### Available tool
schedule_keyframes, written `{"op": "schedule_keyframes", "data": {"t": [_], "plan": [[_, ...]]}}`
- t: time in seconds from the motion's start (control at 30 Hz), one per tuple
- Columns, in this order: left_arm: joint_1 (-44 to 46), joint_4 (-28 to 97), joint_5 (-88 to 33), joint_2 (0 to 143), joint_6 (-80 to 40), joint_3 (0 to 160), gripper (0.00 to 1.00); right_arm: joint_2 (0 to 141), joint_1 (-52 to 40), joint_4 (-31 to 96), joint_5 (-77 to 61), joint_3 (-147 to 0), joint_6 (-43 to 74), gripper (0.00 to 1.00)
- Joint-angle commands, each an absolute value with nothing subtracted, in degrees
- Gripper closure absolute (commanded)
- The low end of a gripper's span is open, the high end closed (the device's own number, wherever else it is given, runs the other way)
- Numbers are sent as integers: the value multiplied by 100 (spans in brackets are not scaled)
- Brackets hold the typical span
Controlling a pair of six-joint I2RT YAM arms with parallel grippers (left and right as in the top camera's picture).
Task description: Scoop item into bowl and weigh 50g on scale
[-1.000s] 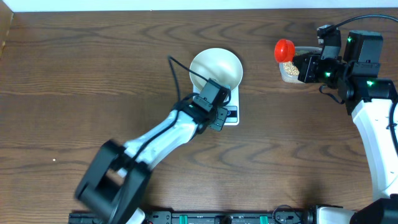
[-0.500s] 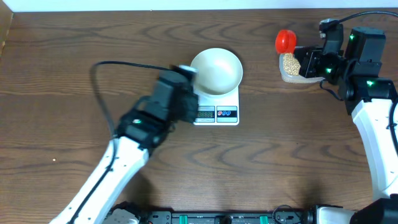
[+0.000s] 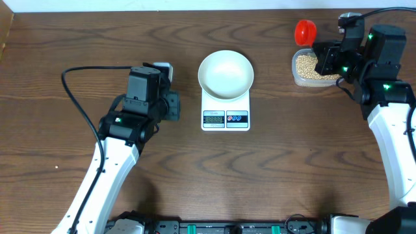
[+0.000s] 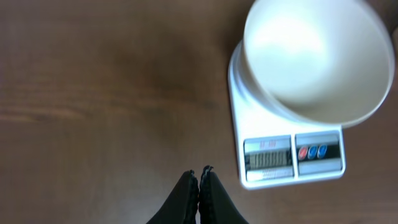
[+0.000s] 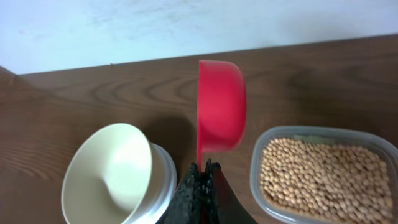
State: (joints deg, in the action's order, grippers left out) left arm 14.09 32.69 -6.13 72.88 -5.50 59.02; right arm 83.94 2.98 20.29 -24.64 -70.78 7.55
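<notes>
The white bowl (image 3: 225,73) stands empty on the white scale (image 3: 225,117); both show in the left wrist view, bowl (image 4: 314,59) and scale (image 4: 292,160). The beans (image 3: 311,66) fill a clear tub (image 3: 298,77) at the back right, also seen in the right wrist view (image 5: 323,177). My right gripper (image 3: 323,62) is shut on the handle of a red scoop (image 3: 304,31), whose cup (image 5: 221,106) is held on its side above the table beside the tub. My left gripper (image 4: 200,175) is shut and empty, left of the scale.
The left arm (image 3: 117,156) stretches from the front edge toward the scale's left side, its cable (image 3: 78,84) looping left. The right arm (image 3: 393,130) runs along the right edge. The table's back edge lies just behind the tub.
My left arm has swung away from over the scale's display to the left, leaving bowl and scale uncovered. My right gripper has carried the red scoop slightly up and back, beside the tub.
</notes>
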Motion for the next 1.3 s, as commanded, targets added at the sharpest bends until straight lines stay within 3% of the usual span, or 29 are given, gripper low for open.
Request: {"op": "schedule_keyframes", "data": {"t": [0.0,0.3,0.5,0.7,0.9,1.27], "plan": [[1428,3465,-1072,7356,-342,5957,93,8392,301,2143,-2281,-7190,838,99],[1450,3726,-2357,7376,644,5955,93,8392,301,2204,-2193,-7190,805,99],[1597,4278,-2268,7384,1105,5944,92,8392,301,1984,-2115,-7190,587,99],[2268,4344,-1170,7384,1063,5944,92,8392,303,1804,-1614,-7190,545,99],[2698,4189,-23,7387,189,5870,93,8392,301,1570,-1597,-7190,548,99],[3236,3994,-36,7179,-790,5544,93,8392,303,1518,-1597,-7190,548,99]]}}
